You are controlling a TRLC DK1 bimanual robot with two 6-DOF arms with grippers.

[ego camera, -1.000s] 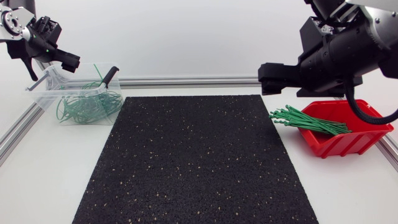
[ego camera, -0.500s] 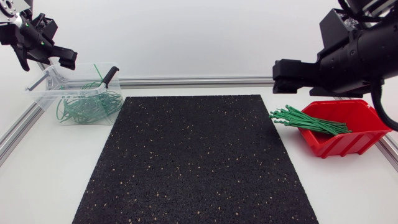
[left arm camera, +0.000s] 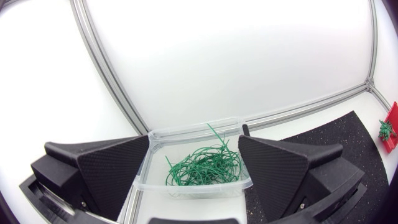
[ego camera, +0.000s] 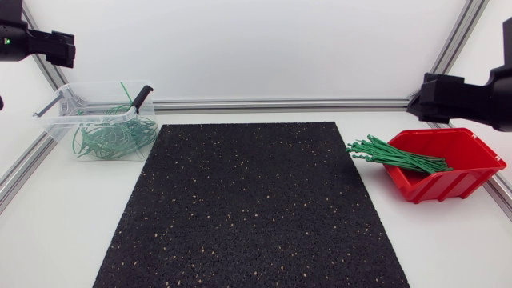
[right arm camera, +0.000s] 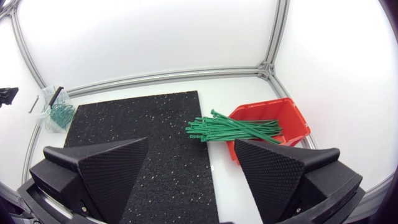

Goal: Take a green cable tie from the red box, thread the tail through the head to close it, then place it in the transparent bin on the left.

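Several straight green cable ties (ego camera: 394,157) lie in a bundle, heads poking over the near-left rim of the red box (ego camera: 462,178) at the right. The transparent bin (ego camera: 56,120) at the back left holds several closed green loops (ego camera: 112,138). My left arm (ego camera: 36,44) is high at the back left corner. In its wrist view the left gripper (left arm camera: 194,142) is open and empty, far above the bin (left arm camera: 186,186). My right arm (ego camera: 460,98) is above the box. The right gripper (right arm camera: 191,143) is open and empty, high over the ties (right arm camera: 236,129) and box (right arm camera: 292,121).
A black speckled mat (ego camera: 248,200) covers the middle of the white table. A black handle is on the bin's right rim. Aluminium rails (ego camera: 280,104) run along the back and side edges.
Both arms have pulled back toward the view's side edges: the left one up and to the left away from the bin, the right one to the right. Both grippers stayed open.
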